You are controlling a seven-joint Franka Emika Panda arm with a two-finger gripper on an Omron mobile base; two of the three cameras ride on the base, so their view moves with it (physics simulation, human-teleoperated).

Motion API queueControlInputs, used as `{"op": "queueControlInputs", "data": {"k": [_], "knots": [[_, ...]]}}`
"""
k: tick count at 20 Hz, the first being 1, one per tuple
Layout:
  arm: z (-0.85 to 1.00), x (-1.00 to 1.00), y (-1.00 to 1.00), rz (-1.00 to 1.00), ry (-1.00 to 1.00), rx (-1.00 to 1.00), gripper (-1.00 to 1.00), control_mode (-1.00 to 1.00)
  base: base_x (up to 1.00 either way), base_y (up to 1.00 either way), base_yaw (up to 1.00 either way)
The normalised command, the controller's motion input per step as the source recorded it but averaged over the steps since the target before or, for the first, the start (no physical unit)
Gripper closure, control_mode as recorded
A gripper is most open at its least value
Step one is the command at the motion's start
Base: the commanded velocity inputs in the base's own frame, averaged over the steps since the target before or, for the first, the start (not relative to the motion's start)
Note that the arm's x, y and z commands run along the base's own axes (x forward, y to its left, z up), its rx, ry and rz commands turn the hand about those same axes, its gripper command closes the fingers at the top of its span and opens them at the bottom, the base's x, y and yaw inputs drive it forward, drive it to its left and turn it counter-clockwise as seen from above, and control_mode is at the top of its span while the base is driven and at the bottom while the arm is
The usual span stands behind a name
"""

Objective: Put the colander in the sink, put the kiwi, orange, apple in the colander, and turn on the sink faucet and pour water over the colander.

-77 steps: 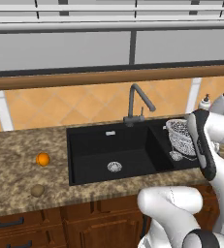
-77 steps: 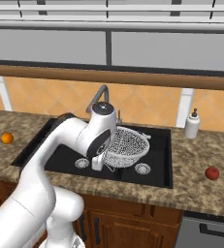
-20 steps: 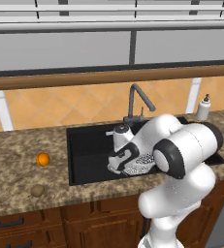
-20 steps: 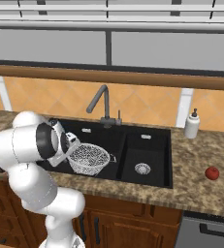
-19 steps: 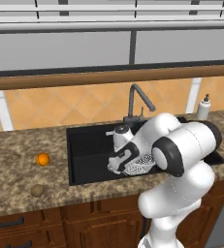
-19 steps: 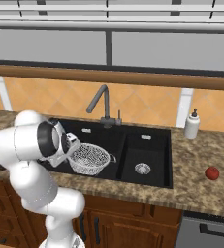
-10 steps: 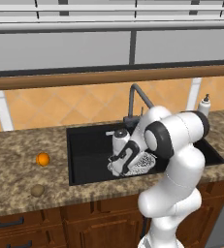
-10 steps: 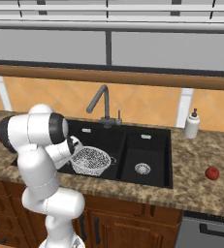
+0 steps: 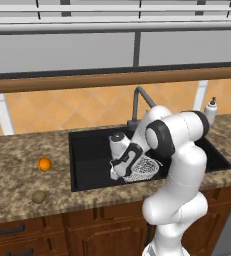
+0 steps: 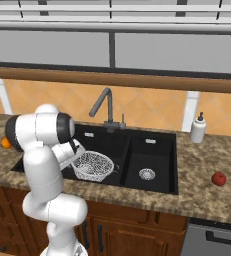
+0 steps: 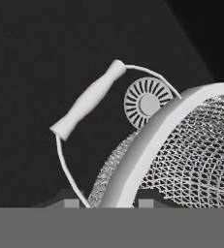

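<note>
My fingers (image 11: 71, 203) are open around the rim of the colander (image 11: 191, 150), the band of metal running up between them in the hand view, with the mesh bowl spreading to one side and a pale side handle (image 11: 87, 106) arching off the other. Beyond the rim lies a round steel drain (image 11: 145, 102) on the black floor of the sink (image 11: 45, 58).

From the left base view, my gripper (image 9: 121, 167) is down inside the sink's (image 9: 89, 145) left basin, and the colander (image 9: 143, 170) is in that basin, near the front wall. From the right base view the colander (image 10: 93, 166) sits in the same basin of the sink (image 10: 152, 145), just beside my gripper (image 10: 76, 150); whether its base touches the basin floor I cannot tell.

The sink faucet (image 10: 106, 111) rises behind the sink, at its middle. A white soap bottle (image 10: 198, 129) stands on the counter (image 10: 207, 165) at the sink's right rear corner. The apple (image 10: 218, 178) lies on the counter well to the right of the sink. The orange (image 9: 44, 164) is on the counter left of the sink, and the kiwi (image 9: 38, 196) lies left of the sink too, nearer the counter's front edge.
</note>
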Motion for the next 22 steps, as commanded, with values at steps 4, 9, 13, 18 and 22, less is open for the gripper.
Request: {"op": "queueControlInputs", "data": {"k": [4,9,13,18,22], "knots": [[-0.15,0.02,-0.25,-0.19,0.0,-0.14,1.0,-1.0,0.0,0.0,0.0],[-0.03,-0.03,-0.18,-0.16,0.0,-0.13,1.0,-1.0,0.0,0.0,0.0],[-0.08,0.0,-0.17,-0.14,-0.01,-0.12,1.0,-1.0,0.0,0.0,0.0],[-0.18,0.0,-0.06,-0.08,0.0,-0.02,-1.0,-1.0,0.0,0.0,0.0],[-0.12,0.0,-0.06,-0.03,0.0,0.0,-1.0,-1.0,0.0,0.0,0.0]]}}
